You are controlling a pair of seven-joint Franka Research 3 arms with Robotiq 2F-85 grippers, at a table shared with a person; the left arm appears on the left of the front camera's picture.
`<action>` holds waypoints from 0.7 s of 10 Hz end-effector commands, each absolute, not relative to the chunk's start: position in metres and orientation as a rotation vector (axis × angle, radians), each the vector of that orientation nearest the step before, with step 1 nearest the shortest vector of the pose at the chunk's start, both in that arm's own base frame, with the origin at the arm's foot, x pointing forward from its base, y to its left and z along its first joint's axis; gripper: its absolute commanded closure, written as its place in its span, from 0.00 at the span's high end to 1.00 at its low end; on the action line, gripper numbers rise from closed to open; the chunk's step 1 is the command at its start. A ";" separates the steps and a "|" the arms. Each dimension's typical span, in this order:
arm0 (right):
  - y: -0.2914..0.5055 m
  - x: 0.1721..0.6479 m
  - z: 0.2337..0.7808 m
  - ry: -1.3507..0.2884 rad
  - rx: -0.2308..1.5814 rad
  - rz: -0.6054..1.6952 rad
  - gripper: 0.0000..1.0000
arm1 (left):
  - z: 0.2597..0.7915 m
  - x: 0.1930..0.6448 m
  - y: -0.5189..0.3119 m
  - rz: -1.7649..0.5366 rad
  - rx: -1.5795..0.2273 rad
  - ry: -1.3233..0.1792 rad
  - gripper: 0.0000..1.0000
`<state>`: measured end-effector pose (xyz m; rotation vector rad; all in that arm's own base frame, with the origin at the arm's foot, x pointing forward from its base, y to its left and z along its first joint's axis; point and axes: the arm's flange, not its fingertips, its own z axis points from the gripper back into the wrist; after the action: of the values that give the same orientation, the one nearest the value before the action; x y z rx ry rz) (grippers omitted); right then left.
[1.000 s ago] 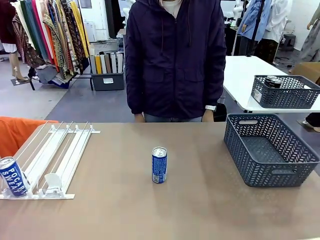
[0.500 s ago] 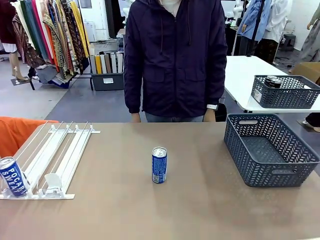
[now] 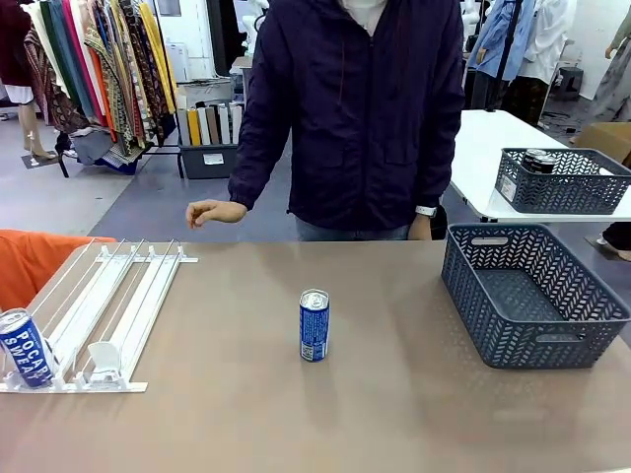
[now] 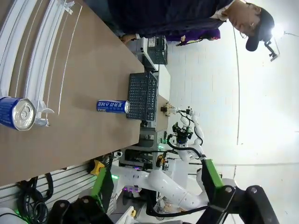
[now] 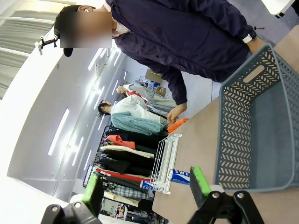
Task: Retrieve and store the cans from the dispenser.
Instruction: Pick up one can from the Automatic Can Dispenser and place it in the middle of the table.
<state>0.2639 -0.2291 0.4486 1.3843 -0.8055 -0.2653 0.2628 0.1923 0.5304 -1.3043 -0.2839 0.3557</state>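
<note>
I read left end effector (image 4: 156, 186) released, well apart from the Pocari Sweat can (image 4: 16, 113) in the dispenser (image 4: 44, 51); right end effector (image 5: 145, 191) likewise released.

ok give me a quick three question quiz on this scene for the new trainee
1. True or false: the nearer grey basket holds a can.
2. Where is the blue can that is out of the dispenser? A, inside the basket. B, upright between dispenser and basket. C, lying on its side by the rails.
3. Fill in: the Pocari Sweat can rests at the dispenser's end nearest the ____ (robot or person).

Key: 1 false, it is empty. 2 B. 3 robot.
</note>
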 end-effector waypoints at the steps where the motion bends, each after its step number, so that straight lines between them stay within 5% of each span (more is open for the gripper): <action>1: -0.228 0.267 0.455 -0.816 1.409 -0.286 1.00 | 0.531 0.261 0.191 0.346 -1.315 -0.293 1.00; 2: -0.228 0.267 0.455 -0.816 1.409 -0.286 1.00 | 0.530 0.263 0.192 0.356 -1.304 -0.284 1.00; 4: -0.228 0.267 0.455 -0.816 1.409 -0.286 1.00 | 0.519 0.263 0.142 0.166 -0.641 -0.258 1.00; 7: -0.228 0.267 0.455 -0.816 1.409 -0.286 1.00 | 0.503 0.276 0.078 0.092 0.047 -0.400 1.00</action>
<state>0.2639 -0.2289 0.4487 1.3842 -0.8054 -0.2649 0.2752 0.0976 0.5169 -0.5025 -0.3014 0.1450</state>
